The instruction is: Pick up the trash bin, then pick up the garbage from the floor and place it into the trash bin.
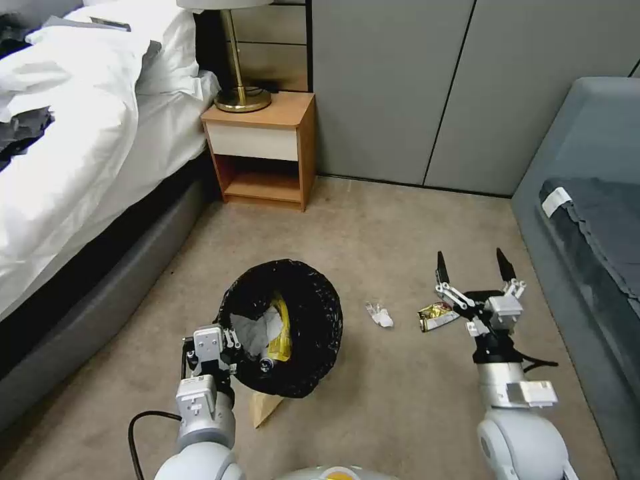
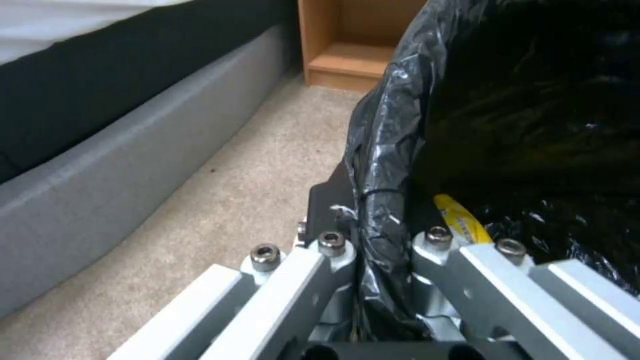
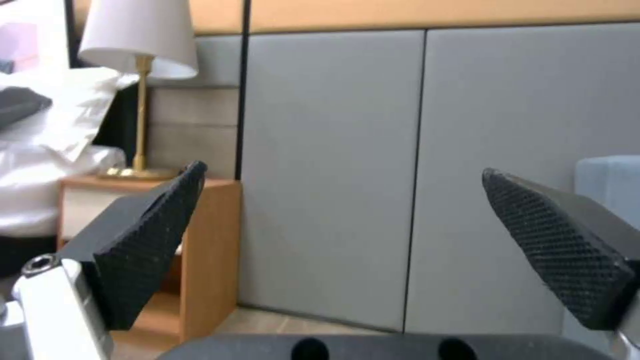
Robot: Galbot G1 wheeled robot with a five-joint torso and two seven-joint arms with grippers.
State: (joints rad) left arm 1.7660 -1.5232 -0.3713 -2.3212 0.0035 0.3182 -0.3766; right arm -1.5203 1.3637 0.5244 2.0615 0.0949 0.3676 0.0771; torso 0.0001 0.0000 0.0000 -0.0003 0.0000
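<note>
Black crinkly liner of the round trash bin (image 1: 293,327), lower centre of the head view, is sitting clamped in the left gripper (image 1: 230,347) jaws; thin film grip is risking slippage. Right gripper (image 1: 475,269), jaws apart, is hovering beside the gold shiny wrapper (image 1: 437,315).

Trash bin (image 1: 293,327) liner: crinkly glossy black plastic. Wrapper (image 1: 437,315) right of bin: shiny gold foil. Tissue (image 1: 380,315) between them: crumpled white paper. Floor: matt beige carpet (image 1: 373,227).
</note>
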